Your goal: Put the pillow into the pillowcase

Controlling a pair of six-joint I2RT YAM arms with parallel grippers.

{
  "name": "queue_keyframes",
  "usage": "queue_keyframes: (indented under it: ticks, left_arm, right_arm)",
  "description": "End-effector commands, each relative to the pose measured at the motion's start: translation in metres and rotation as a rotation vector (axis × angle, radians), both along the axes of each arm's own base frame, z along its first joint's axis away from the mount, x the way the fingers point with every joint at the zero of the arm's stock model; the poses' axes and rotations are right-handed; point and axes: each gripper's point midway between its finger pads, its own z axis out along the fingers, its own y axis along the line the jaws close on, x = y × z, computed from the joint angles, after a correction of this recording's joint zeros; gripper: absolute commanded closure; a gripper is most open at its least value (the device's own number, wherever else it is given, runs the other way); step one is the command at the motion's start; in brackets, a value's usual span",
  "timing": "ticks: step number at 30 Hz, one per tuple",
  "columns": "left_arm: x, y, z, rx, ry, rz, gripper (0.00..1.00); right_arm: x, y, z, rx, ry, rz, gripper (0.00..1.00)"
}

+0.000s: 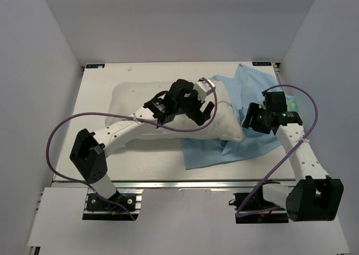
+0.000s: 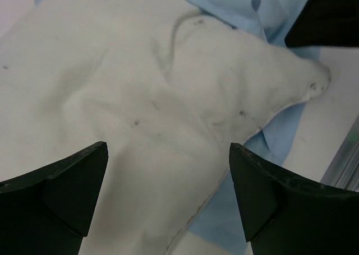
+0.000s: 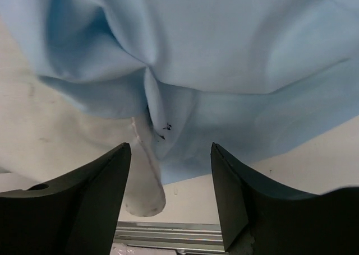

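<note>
The pillow (image 1: 134,106) lies flat across the middle of the bench (image 1: 151,160). Its right end rests on the wrinkled pillowcase (image 1: 213,151), which shows its plain light blue face and extends toward the right rear corner. The left fingers (image 2: 67,182) are spread wide above the right half of the pillow, with nothing between them. The right fingers (image 3: 84,193) are likewise apart at the pillow's right corner, where the blue fabric bunches against it, and nothing is clamped.
</note>
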Motion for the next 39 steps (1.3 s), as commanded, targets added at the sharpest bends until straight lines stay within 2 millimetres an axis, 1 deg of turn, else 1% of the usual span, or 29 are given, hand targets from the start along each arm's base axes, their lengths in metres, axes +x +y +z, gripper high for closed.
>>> queue_keyframes:
  ticks: [1,4,5,6,7,8,9,11,13,14,15,16,17,18,19,20,21,22,25,28,29,30,31,32,34,35,36,38,39]
  left_arm:
    - [-0.025,-0.006,-0.023,0.085,0.035,-0.119,0.02]
    - [-0.021,-0.016,-0.037,0.137,0.031,-0.126,0.02]
    - [-0.017,-0.02,-0.035,0.144,0.024,-0.117,0.02]
    - [-0.012,-0.018,-0.053,0.198,0.043,-0.1,0.02]
    - [-0.01,-0.019,-0.058,0.218,0.047,-0.094,0.02]
    - [-0.006,-0.02,-0.059,0.228,0.046,-0.083,0.02]
    - [-0.001,-0.018,-0.073,0.266,0.058,-0.058,0.02]
    - [0.005,-0.017,-0.082,0.288,0.061,-0.028,0.02]
    - [0.015,-0.012,-0.097,0.33,0.067,0.035,0.07]
    - [0.016,-0.012,-0.099,0.335,0.073,0.046,0.11]
    - [0.017,-0.012,-0.102,0.336,0.074,0.053,0.27]
    - [0.021,-0.011,-0.104,0.332,0.073,0.085,0.36]
    - [0.023,-0.011,-0.105,0.328,0.071,0.099,0.43]
    - [0.025,-0.011,-0.106,0.319,0.068,0.115,0.64]
    - [0.027,-0.012,-0.105,0.309,0.063,0.128,0.79]
    - [0.03,-0.01,-0.104,0.308,0.054,0.152,0.94]
    - [0.033,-0.012,-0.102,0.296,0.047,0.167,1.0]
    - [0.036,-0.011,-0.1,0.286,0.043,0.188,1.0]
    - [0.042,-0.012,-0.09,0.255,0.021,0.223,1.0]
    - [0.047,-0.015,-0.079,0.228,-0.002,0.238,1.0]
    - [0.05,-0.019,-0.073,0.193,0.006,0.263,1.0]
    - [0.054,-0.021,-0.068,0.172,0.0,0.281,1.0]
    - [0.055,-0.024,-0.064,0.152,-0.003,0.293,1.0]
    - [0.06,-0.028,-0.055,0.124,-0.013,0.309,1.0]
    - [0.073,-0.029,-0.047,0.075,-0.021,0.403,1.0]
    - [0.078,-0.031,-0.042,0.048,-0.024,0.429,1.0]
    - [0.083,-0.04,-0.026,-0.004,-0.036,0.433,1.0]
    - [0.082,-0.053,-0.014,-0.07,-0.038,0.443,1.0]
    - [0.085,-0.06,0.003,-0.139,-0.05,0.461,1.0]
  right_arm:
    - [0.005,0.005,-0.006,0.069,-0.011,0.015,0.36]
    - [0.007,0.019,-0.016,0.126,-0.004,0.089,0.38]
    - [0.01,0.026,-0.016,0.16,-0.015,0.121,0.39]
    - [0.008,0.029,-0.022,0.174,-0.005,0.132,0.39]
    - [0.009,0.031,-0.024,0.187,-0.005,0.131,0.4]
    - [0.012,0.031,-0.028,0.191,0.002,0.122,0.41]
    - [0.013,0.032,-0.031,0.193,0.006,0.118,0.41]
    - [0.018,0.033,-0.039,0.202,0.013,0.111,0.44]
    - [0.023,0.032,-0.047,0.202,0.02,0.095,0.49]
    - [0.024,0.029,-0.054,0.19,0.044,0.076,0.54]
    - [0.027,0.027,-0.056,0.179,0.043,0.066,0.56]
    - [0.028,0.024,-0.058,0.167,0.043,0.054,0.59]
    - [0.03,0.019,-0.062,0.141,0.041,0.035,0.66]
    - [0.03,0.017,-0.062,0.133,0.039,0.026,0.72]
    - [0.031,0.016,-0.062,0.126,0.037,0.02,0.8]
    - [0.032,0.014,-0.06,0.119,0.029,0.014,0.97]
    - [0.032,0.014,-0.058,0.119,0.023,0.013,1.0]
    - [0.03,0.014,-0.056,0.119,0.024,0.01,1.0]
    - [0.026,0.012,-0.038,0.109,-0.002,0.017,1.0]
    - [0.024,0.015,-0.001,0.116,-0.073,0.047,1.0]
    - [0.016,0.019,0.013,0.135,-0.091,0.073,1.0]
    - [0.016,0.022,0.03,0.146,-0.127,0.092,1.0]
    - [0.013,0.026,0.039,0.159,-0.145,0.116,1.0]
    - [0.007,0.035,0.055,0.198,-0.183,0.174,1.0]
    - [-0.004,0.051,0.077,0.272,-0.209,0.256,1.0]
    - [-0.01,0.057,0.084,0.295,-0.222,0.29,1.0]
    - [-0.013,0.062,0.089,0.317,-0.228,0.318,1.0]
    - [-0.023,0.075,0.101,0.383,-0.242,0.393,1.0]
    - [-0.025,0.078,0.104,0.398,-0.245,0.41,1.0]
